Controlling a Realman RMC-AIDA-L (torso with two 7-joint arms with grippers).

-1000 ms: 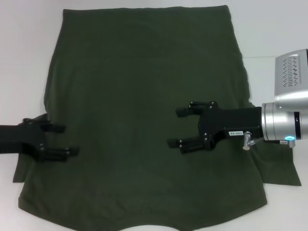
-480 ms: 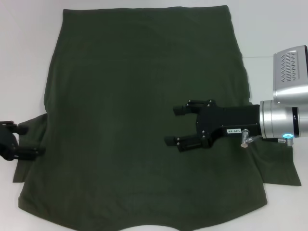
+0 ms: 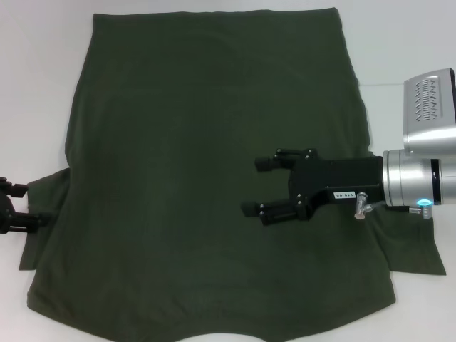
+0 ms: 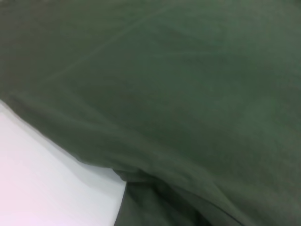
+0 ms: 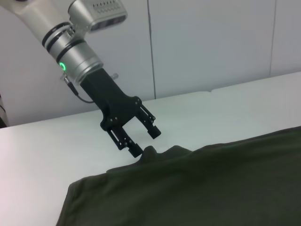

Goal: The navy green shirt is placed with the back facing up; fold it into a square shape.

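Navy green shirt [image 3: 214,178] flat on table [image 3: 406,43], R hand [image 3: 260,187] over it, fingers apart

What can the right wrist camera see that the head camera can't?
Only the right wrist view shows the wall behind the table and the left forearm, with the left gripper open beside a small raised bump at the shirt's edge.

Only the head view shows the right gripper, open over the shirt, and the shirt's full spread shape.

Both show the navy green shirt, the white table and the left gripper, though the head view cuts most of it off.
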